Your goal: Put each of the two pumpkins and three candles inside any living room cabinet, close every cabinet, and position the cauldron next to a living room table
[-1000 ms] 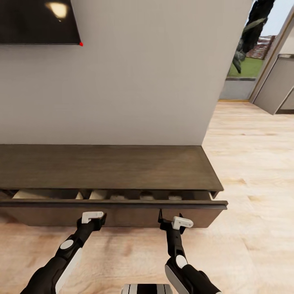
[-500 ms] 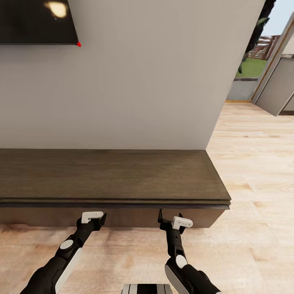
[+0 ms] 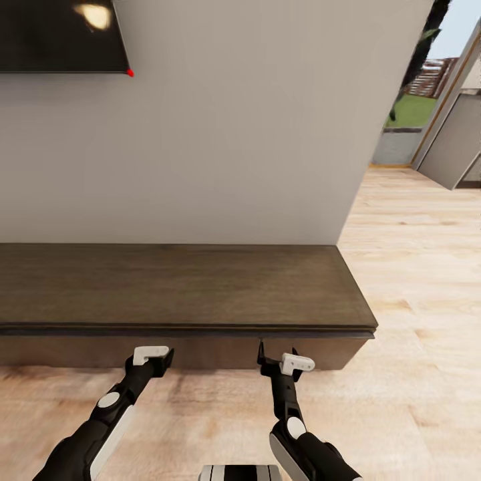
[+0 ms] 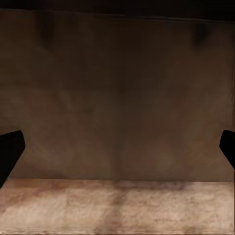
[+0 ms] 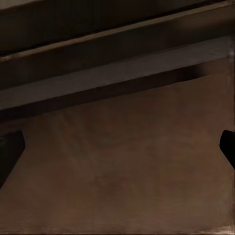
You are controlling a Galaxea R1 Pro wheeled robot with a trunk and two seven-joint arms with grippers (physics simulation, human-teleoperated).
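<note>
The cabinet, a long low dark-brown console, stands against the wall with its drawer front flush under the top. My left gripper is open just before that front, low down. My right gripper is open too, close to the front further right. In the left wrist view the dark fingertips stand wide apart before the brown drawer face, with floor beneath. In the right wrist view the fingertips frame the drawer face under the top's edge. The pumpkins, candles, cauldron and table are out of view.
A black TV hangs on the wall at the upper left. The cabinet's right end meets light wood floor, which runs back to a doorway with a grey panel.
A second ago the drawer stood slightly open, showing pale compartments. It has slid in and now sits flush. The view has drawn a little closer; both grippers stay at the front.
</note>
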